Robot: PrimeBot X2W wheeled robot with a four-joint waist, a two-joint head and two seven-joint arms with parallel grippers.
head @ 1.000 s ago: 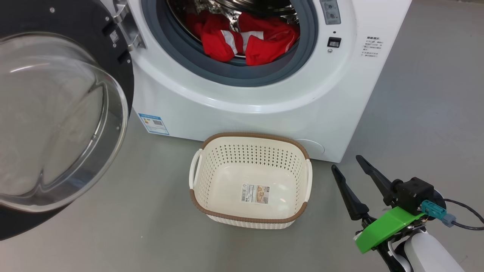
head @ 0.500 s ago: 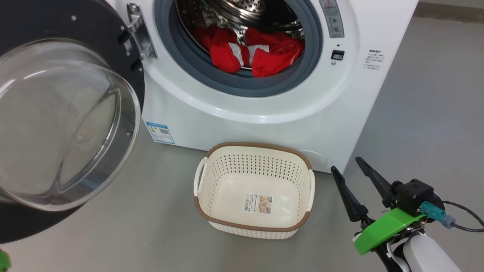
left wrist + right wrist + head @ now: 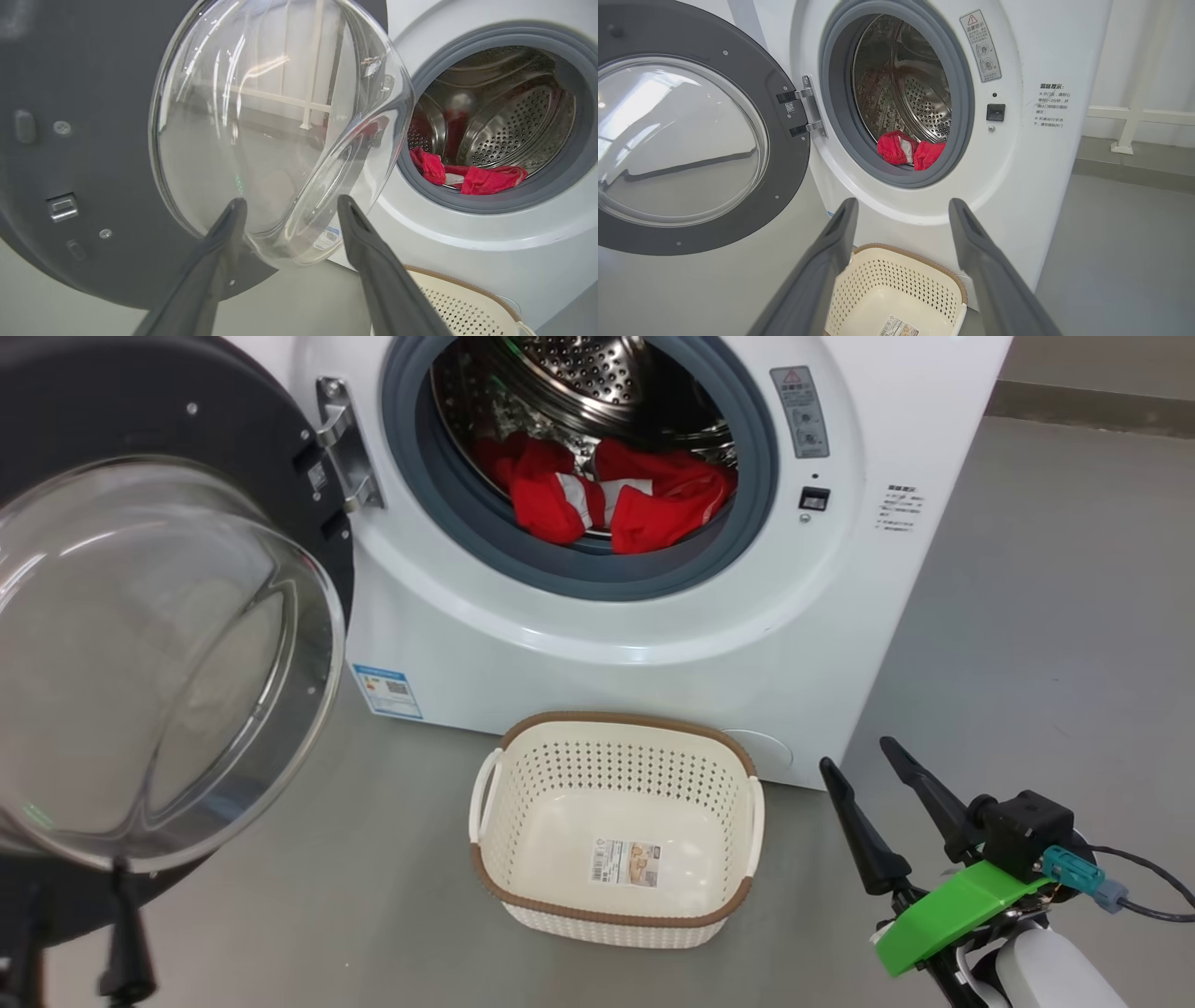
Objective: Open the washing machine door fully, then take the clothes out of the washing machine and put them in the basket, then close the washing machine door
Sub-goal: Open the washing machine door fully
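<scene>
As its jaws gape, the left gripper [image 3: 288,201] faces the washing machine door [image 3: 261,116].

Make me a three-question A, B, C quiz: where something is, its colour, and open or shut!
1. Where is the basket? A) in the drum B) on the floor in front of the washing machine C) on top of the machine
2. What colour are the clothes? A) blue B) green C) red with white
3. How is the washing machine door? A) wide open B) shut C) lying flat on the ground
Answers: 1 B: grey floor shows all around it. 2 C: red fabric, white panels. 3 A: it hangs aside on its hinge.
</scene>
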